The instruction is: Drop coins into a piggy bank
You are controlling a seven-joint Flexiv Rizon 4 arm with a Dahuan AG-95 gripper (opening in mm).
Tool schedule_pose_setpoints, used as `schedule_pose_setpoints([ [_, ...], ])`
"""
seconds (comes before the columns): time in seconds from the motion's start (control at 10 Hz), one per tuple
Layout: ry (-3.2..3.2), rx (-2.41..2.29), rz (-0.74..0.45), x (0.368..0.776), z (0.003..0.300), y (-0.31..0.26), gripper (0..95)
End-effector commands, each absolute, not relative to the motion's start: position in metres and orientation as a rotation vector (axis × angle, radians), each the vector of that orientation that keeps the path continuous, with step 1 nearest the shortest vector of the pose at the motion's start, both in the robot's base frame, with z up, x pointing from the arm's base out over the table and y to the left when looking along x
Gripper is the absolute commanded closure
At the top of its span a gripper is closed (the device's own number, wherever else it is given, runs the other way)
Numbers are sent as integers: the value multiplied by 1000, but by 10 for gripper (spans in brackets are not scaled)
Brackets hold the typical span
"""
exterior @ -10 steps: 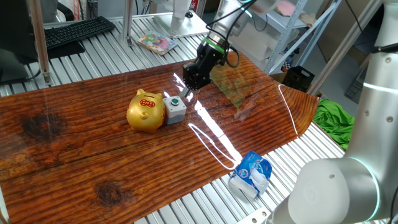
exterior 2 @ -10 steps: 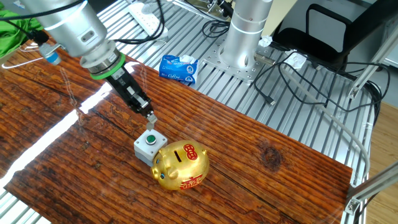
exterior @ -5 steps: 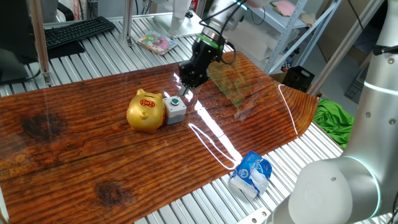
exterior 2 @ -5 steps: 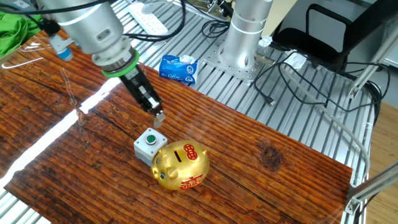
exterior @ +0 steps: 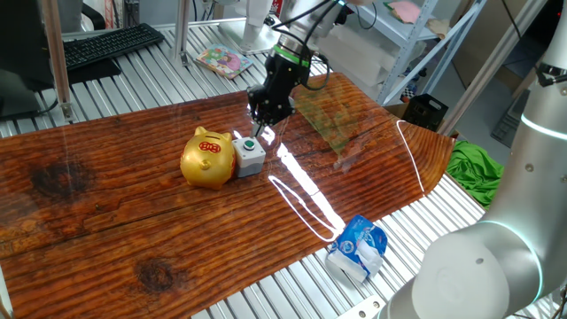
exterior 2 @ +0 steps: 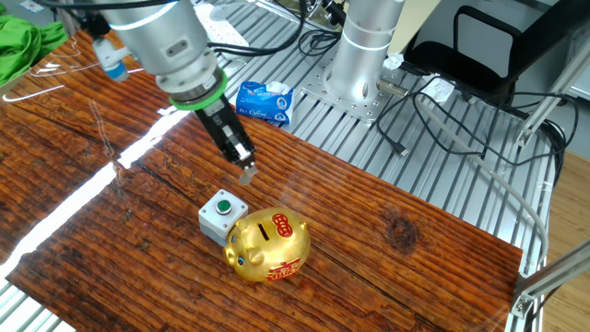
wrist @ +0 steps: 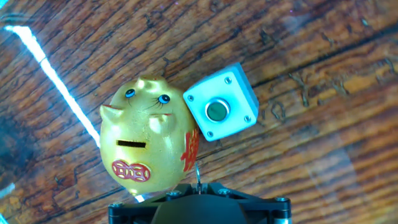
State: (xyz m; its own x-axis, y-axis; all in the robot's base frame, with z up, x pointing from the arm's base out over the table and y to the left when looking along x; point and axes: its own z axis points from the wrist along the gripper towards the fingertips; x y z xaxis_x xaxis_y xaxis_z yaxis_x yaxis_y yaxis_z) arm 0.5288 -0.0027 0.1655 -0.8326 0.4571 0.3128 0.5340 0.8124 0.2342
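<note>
The gold piggy bank (exterior: 207, 159) stands on the wooden tabletop, with red marks and a slot on its back (exterior 2: 270, 244). A small grey box with a green button (exterior: 249, 153) touches its snout side (exterior 2: 219, 214). My gripper (exterior: 264, 127) hovers above the table just behind the box, apart from both (exterior 2: 246, 170). It is shut on a thin silvery coin (exterior 2: 248, 173), seen edge-on between the jaws in the hand view (wrist: 198, 173). The hand view looks down on the bank (wrist: 149, 140) and the box (wrist: 221, 102).
A white loop (exterior: 301, 199) of reflected light shows on the wood right of the box. A blue and white packet (exterior: 359, 248) sits off the table's front edge. A clear plastic sheet (exterior: 330, 120) lies behind the gripper. Green cloth (exterior: 474, 168) hangs at the right.
My gripper, still holding the coin, has risen and shifted away from above the grey box towards the bank's side. The bank and the box have not moved.
</note>
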Motion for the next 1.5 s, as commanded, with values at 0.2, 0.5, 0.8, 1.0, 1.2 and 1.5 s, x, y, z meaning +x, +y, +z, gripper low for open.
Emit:
schedule_pose_setpoints([
  [0.2, -2718, -961, -350, 523, 173, 8, 950],
  [0.5, -2683, -1096, -275, 521, 177, 17, 950],
  [0.8, -2603, -1315, -212, 520, 178, 25, 950],
  [1.0, -2524, -1471, -178, 521, 176, 29, 950],
  [1.2, -2460, -1579, -166, 522, 175, 29, 950],
  [1.5, -2370, -1707, -157, 525, 174, 30, 950],
])
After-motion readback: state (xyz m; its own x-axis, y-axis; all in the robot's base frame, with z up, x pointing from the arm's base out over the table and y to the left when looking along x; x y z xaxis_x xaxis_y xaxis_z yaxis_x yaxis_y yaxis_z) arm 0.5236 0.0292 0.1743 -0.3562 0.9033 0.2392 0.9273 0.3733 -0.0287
